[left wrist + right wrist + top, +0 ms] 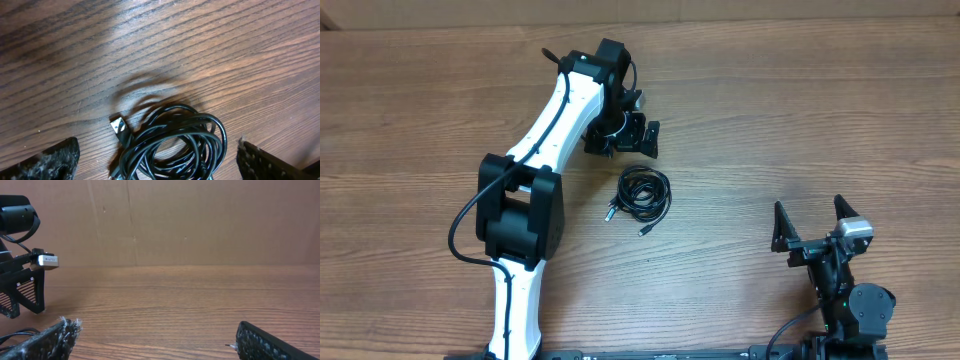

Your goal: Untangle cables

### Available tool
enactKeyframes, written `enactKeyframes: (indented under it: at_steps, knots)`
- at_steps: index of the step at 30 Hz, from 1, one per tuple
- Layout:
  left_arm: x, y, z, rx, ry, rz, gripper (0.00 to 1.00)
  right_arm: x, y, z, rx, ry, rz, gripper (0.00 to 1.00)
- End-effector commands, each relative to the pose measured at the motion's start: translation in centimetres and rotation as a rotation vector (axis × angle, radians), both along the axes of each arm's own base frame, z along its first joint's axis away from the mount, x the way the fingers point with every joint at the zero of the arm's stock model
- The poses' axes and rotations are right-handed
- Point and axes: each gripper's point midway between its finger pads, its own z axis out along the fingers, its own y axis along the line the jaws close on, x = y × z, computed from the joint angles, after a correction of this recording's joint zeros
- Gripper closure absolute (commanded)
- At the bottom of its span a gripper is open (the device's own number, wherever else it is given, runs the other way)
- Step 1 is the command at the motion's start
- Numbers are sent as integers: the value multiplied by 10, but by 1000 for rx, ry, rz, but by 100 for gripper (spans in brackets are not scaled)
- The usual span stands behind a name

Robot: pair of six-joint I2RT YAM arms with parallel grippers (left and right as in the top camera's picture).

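Observation:
The cables [643,194] lie as a small black coil on the wooden table near the middle, with plug ends poking out at its lower left. My left gripper [625,138] is open just behind the coil. In the left wrist view the coil [172,147] sits between the two open fingers, with a silver plug end [118,123] at its upper left. My right gripper [811,222] is open and empty at the front right, well apart from the coil; the right wrist view shows its fingers [155,342] spread over bare wood.
The white left arm [540,160] reaches diagonally across the left half of the table. A brown cardboard wall [200,220] stands behind the table. The left gripper shows at the far left of the right wrist view [22,290].

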Motion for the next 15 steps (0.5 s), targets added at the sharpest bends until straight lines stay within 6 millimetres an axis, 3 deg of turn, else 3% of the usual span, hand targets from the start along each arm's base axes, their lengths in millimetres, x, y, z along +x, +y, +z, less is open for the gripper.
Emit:
enactKeyframes:
  at_steps: [1, 15]
  knots:
    - [2, -2, -3, 9, -2, 0, 0, 0, 0, -2, 3, -1, -5, 0]
    - [6, -4, -3, 3, -16, 0, 0, 0, -4, -2, 3, -1, -20, 0]
